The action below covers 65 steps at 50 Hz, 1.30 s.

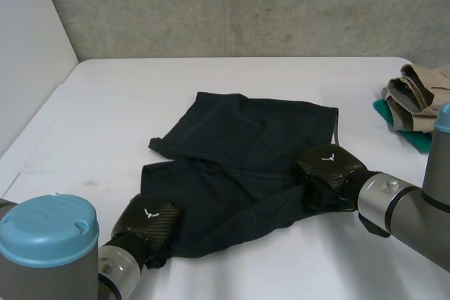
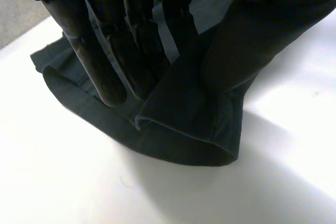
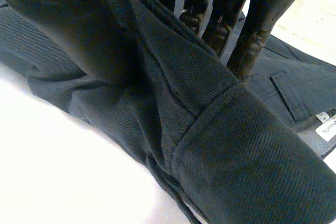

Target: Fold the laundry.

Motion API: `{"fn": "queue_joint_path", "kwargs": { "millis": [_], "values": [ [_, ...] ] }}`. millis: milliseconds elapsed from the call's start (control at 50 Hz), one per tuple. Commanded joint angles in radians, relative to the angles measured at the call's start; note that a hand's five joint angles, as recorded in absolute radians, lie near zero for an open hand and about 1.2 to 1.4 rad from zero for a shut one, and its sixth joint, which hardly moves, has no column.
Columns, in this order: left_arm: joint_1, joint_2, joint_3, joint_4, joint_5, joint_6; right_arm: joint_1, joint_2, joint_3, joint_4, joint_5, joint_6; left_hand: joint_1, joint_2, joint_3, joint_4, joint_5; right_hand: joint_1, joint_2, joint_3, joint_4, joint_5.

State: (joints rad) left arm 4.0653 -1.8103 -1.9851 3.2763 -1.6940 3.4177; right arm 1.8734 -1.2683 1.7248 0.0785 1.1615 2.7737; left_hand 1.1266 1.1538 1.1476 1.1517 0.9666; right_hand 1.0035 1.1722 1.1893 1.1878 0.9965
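One white desk (image 1: 232,89) carries everything. One pair of dark shorts (image 1: 246,145) lies spread and rumpled across its middle, waistband to the right and leg hems to the left. This is the piece being folded.

One pile of folded clothes (image 1: 418,93) sits at the far right edge, well apart from the shorts. It is tan on top with a teal piece beneath. I judge it to be finished laundry, parked there to leave the middle free.

Two hands work the shorts, one at each end of the near edge, likely so that edge can be lifted evenly and carried over to the far side. The right hand (image 1: 329,170) is at the near right corner by the waistband. Its fingers (image 3: 262,19) lie on top of the cloth while the thick band wraps over the thumb, grasping the shorts. The left hand (image 1: 148,219) is at the near left leg hem. Its fingers (image 2: 100,61) come down straight onto the cloth, with a rolled fold of hem caught between them and the cloth-covered thumb, so it too is grasping the shorts.
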Motion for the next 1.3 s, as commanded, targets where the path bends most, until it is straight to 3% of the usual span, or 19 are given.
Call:
{"fn": "queue_joint_path", "kwargs": {
  "millis": [20, 60, 160, 300, 700, 780, 840, 860, 980, 1060, 1140, 1240, 1300],
  "values": [
    [-0.006, 0.012, 0.012, 0.048, -0.016, 0.014, 0.000, -0.009, 0.002, 0.015, 0.006, 0.001, 0.270, 0.242, 0.249, 0.245, 0.255, -0.245, -0.414, -0.431, -0.429, -0.413],
    [-0.003, 0.019, 0.026, 0.049, -0.016, 0.014, -0.002, -0.023, 0.007, 0.041, 0.004, -0.005, 0.270, 0.242, 0.249, 0.245, 0.255, -0.401, -0.570, -0.587, -0.586, -0.569],
    [0.015, 0.037, 0.052, 0.049, -0.018, 0.015, -0.014, -0.071, 0.024, 0.113, 0.000, -0.017, 0.270, 0.242, 0.249, 0.245, 0.255, -0.472, -0.641, -0.658, -0.656, -0.640],
    [0.075, 0.066, 0.081, 0.049, -0.013, 0.047, -0.037, -0.085, 0.091, 0.124, 0.001, -0.104, 0.270, 0.242, 0.249, 0.245, 0.255, -0.472, -0.641, -0.658, -0.657, -0.640],
    [0.078, 0.066, 0.121, 0.045, -0.015, 0.067, -0.132, -0.105, 0.217, 0.069, -0.002, -0.172, 0.270, 0.242, 0.249, 0.245, 0.255, -0.434, -0.603, -0.620, -0.618, -0.602],
    [0.075, 0.068, 0.120, 0.043, -0.015, 0.067, -0.125, -0.094, 0.239, 0.004, 0.001, -0.158, 0.270, 0.242, 0.249, 0.245, 0.255, -0.279, -0.448, -0.465, -0.463, -0.446],
    [0.073, 0.069, 0.117, 0.040, -0.013, 0.067, -0.122, -0.082, 0.243, -0.013, 0.003, -0.160, 0.270, 0.242, 0.249, 0.245, 0.255, 0.110, -0.058, -0.075, -0.074, -0.057],
    [0.072, 0.069, 0.114, 0.039, -0.013, 0.067, -0.123, -0.074, 0.242, -0.013, 0.003, -0.161, 0.270, 0.242, 0.249, 0.245, 0.255, 0.390, 0.221, 0.204, 0.206, 0.222],
    [0.064, 0.123, 0.086, -0.030, -0.007, 0.077, -0.134, -0.120, 0.234, 0.000, 0.004, -0.177, 0.270, 0.242, 0.249, 0.245, 0.255, 0.393, 0.224, 0.207, 0.209, 0.225],
    [0.055, 0.173, 0.068, -0.124, -0.003, 0.121, -0.132, -0.255, 0.220, 0.093, 0.006, -0.209, 0.270, 0.242, 0.249, 0.245, 0.255, 0.393, 0.224, 0.207, 0.209, 0.225],
    [0.038, 0.215, 0.045, -0.220, -0.003, 0.189, -0.143, -0.344, 0.194, 0.291, 0.003, -0.316, 0.270, 0.242, 0.249, 0.245, 0.255, 0.393, 0.224, 0.207, 0.209, 0.225],
    [-0.006, 0.252, 0.028, -0.337, -0.001, 0.225, -0.242, -0.442, 0.225, 0.631, 0.007, -0.575, 0.270, 0.242, 0.249, 0.245, 0.255, 0.393, 0.224, 0.207, 0.209, 0.225],
    [-0.039, 0.255, 0.025, -0.385, -0.001, 0.229, -0.296, -0.465, 0.246, 0.702, 0.000, -0.672, 0.270, 0.242, 0.249, 0.245, 0.255, 0.393, 0.224, 0.207, 0.209, 0.225]
  ]
}}
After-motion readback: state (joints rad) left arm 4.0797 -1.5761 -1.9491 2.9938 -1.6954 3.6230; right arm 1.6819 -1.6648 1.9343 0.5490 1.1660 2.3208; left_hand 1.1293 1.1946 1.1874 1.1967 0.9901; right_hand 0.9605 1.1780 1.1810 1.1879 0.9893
